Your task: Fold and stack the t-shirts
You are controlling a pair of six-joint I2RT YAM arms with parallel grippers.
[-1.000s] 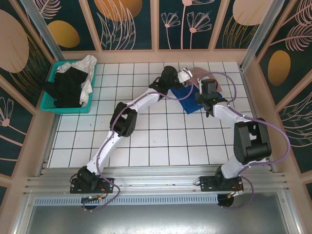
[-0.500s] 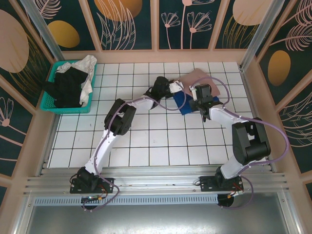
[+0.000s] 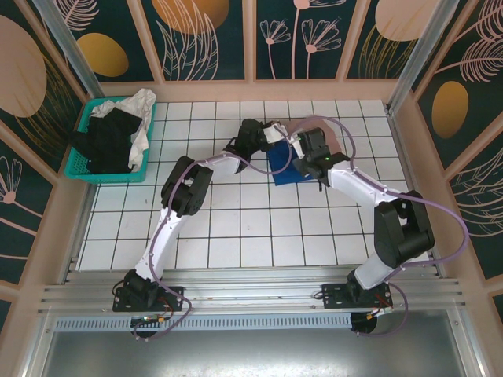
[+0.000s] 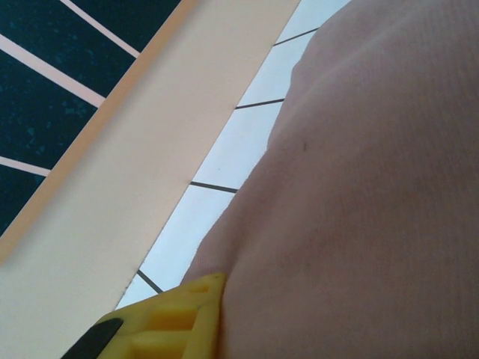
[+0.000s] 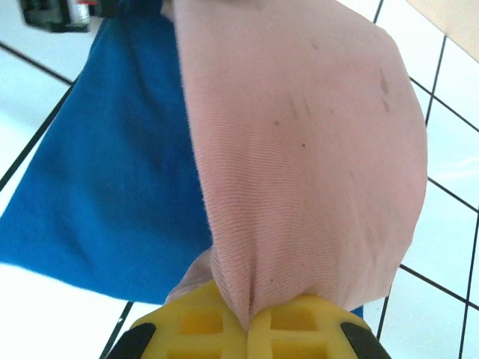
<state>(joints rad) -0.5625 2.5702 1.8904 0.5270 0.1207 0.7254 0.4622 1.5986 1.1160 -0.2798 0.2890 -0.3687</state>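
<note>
At the far middle of the table (image 3: 236, 228), in the top view, the left gripper (image 3: 280, 135) and the right gripper (image 3: 301, 144) are set close together over the blue tee (image 3: 281, 163), which lies flat. The pink tee (image 3: 328, 128) trails from them toward the far right. Against the picture of a second ago, both grippers have been carried leftward. The pink tee has been drawn along with them, and the blue tee is also found further left. The basket (image 3: 78, 169) at the far left holds the black tee (image 3: 108, 140) and the white tee (image 3: 141, 102), both unfolded.

In the left wrist view, one yellow finger (image 4: 176, 318) is seen at the lower edge, with the pink tee (image 4: 359, 209) lying against it. The other finger is hidden, so it cannot be told whether these jaws grip the cloth or stand apart.

In the right wrist view, the right gripper (image 5: 247, 318) is seen with its jaws pressed together on a gathered edge of the pink tee (image 5: 299, 149). The cloth rises from the pinch and hangs across the blue tee (image 5: 112, 172) below.

The leftward travel is judged to be a fold or placement stroke — the pink tee is being brought over the blue one. The blue tee's shift suggests that it is being dragged along, so the stack may need squaring. Two tees are not yet started.
</note>
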